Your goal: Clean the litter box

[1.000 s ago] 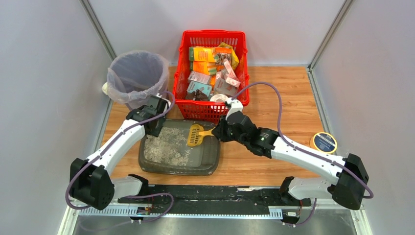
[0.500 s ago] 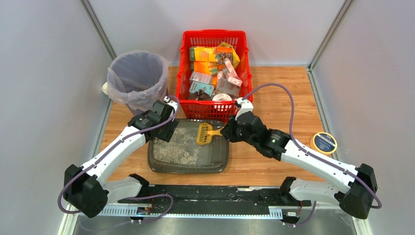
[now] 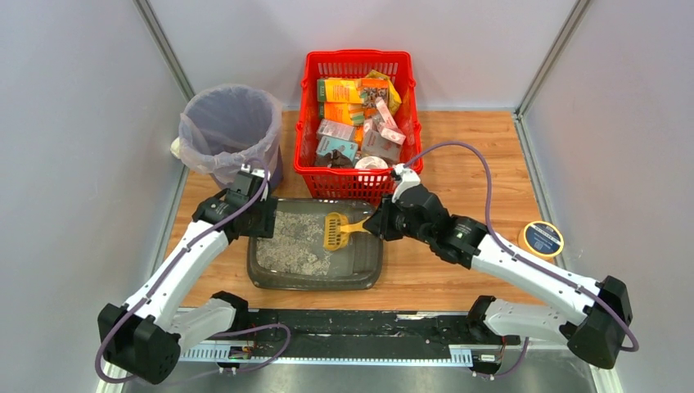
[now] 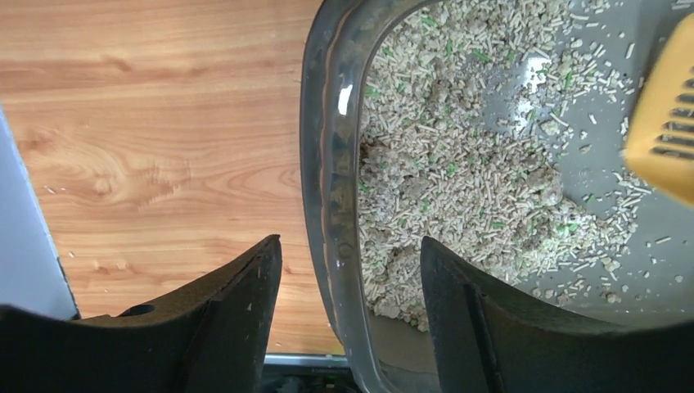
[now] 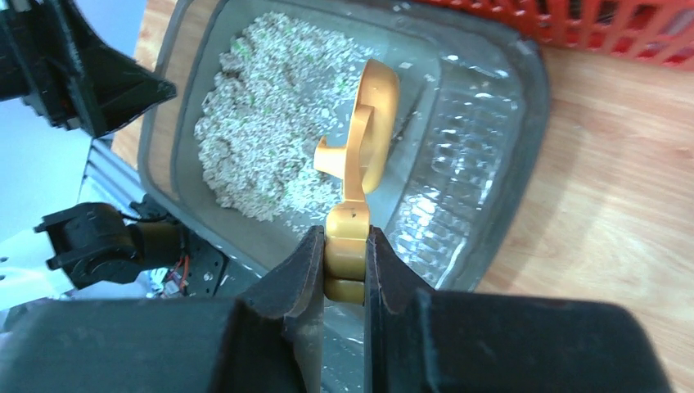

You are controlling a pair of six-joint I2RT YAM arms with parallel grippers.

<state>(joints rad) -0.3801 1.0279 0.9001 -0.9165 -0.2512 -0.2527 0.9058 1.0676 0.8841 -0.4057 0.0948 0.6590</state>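
Observation:
The litter box (image 3: 315,286) is a shallow dark grey tray in front of the basket, with pale litter (image 3: 295,243) heaped in its left half. My left gripper (image 3: 260,223) is open, its jaws straddling the box's left rim (image 4: 323,164) without pinching it; one finger is outside over the wood, the other over the litter (image 4: 458,164). My right gripper (image 3: 373,225) is shut on the handle of a yellow slotted scoop (image 3: 333,230). In the right wrist view the gripper (image 5: 344,232) holds the scoop (image 5: 372,123) on edge above the bare floor of the box (image 5: 458,164), beside the litter (image 5: 270,139). The scoop's corner (image 4: 663,123) shows in the left wrist view.
A red mesh basket (image 3: 311,115) full of packets stands right behind the box. A bag-lined round bin (image 3: 229,123) stands at the back left. A round tin (image 3: 542,238) lies on the wood at the right. Grey walls close in both sides.
The litter box slid to the right, then my left gripper opened and drew back left along its rim. The right gripper brought the scoop slightly left over the box.

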